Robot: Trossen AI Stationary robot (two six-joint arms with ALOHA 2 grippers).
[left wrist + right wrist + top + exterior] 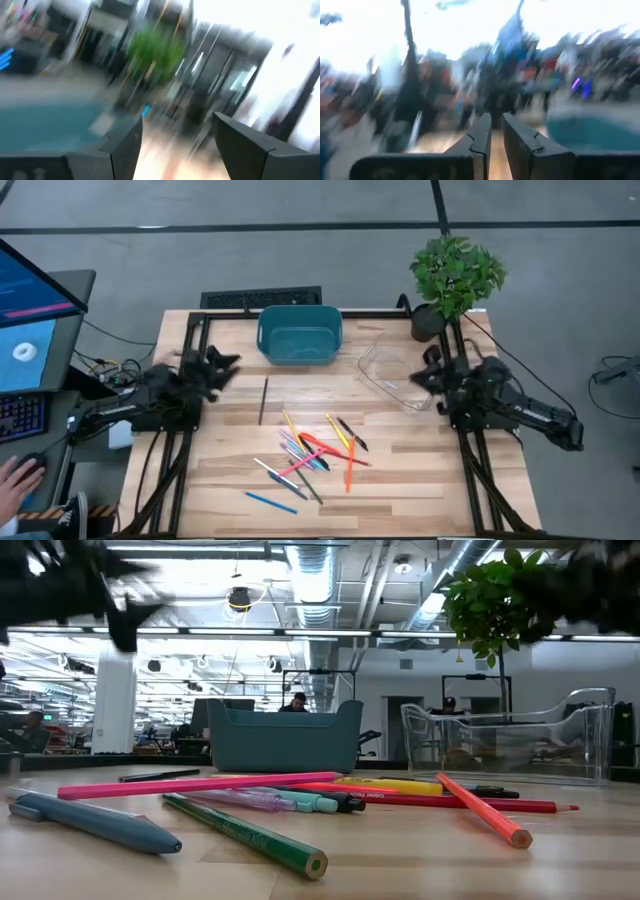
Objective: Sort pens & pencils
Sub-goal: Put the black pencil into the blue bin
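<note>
The pens & pencils (315, 450) lie in a loose crossed heap on the wooden table's near middle. They show close up in the low view as pink (190, 785), green (250, 836) and orange (480, 810) sticks. One dark stick (264, 400) lies apart toward the far left, and a blue one (270, 502) lies near the front edge. My left gripper (228, 362) hovers open at the table's left side, left of a teal bin (300, 335); nothing shows between its fingers (125, 145). My right gripper (418, 377) hovers slightly open and empty at the right side, beside a clear tray (392, 375).
The teal bin (285, 738) and the clear tray (510, 745) stand at the table's far side. A potted plant (455, 275) stands at the far right corner. A person's hand (20, 475) and screens lie off the table's left edge. Bare wood surrounds the heap.
</note>
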